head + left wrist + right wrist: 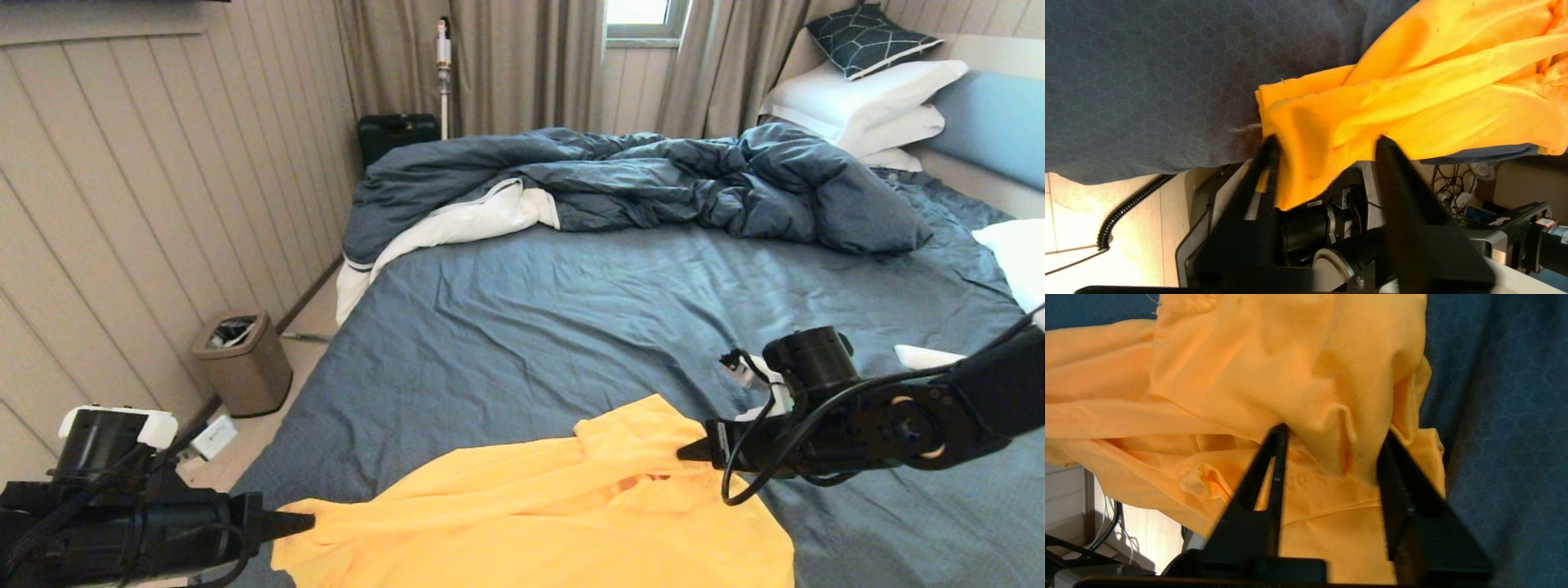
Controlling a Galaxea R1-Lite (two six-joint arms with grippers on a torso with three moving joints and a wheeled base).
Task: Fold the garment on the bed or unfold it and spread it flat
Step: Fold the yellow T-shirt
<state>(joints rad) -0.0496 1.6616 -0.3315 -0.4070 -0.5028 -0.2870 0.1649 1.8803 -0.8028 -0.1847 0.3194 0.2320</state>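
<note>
Yellow-orange cloth fills the foreground: the garment [563, 514] lies bunched at the bed's [620, 310] near edge, part of it hanging past that edge. At the garment's left corner, the left end effector [304, 523] is pinched on a fold; at its right shoulder, the right end effector [690, 451] is clamped on a thick ridge. Thin fabric could slip free if the arms pull apart unevenly. Loose cloth beyond the bed's edge may drag the garment toward the floor.

We see beige wood-panel walls [122, 204], long tan curtains [522, 65], a small bright window [641, 16], and a little bronze bin [243, 362] on pale floor [314, 322].
</note>
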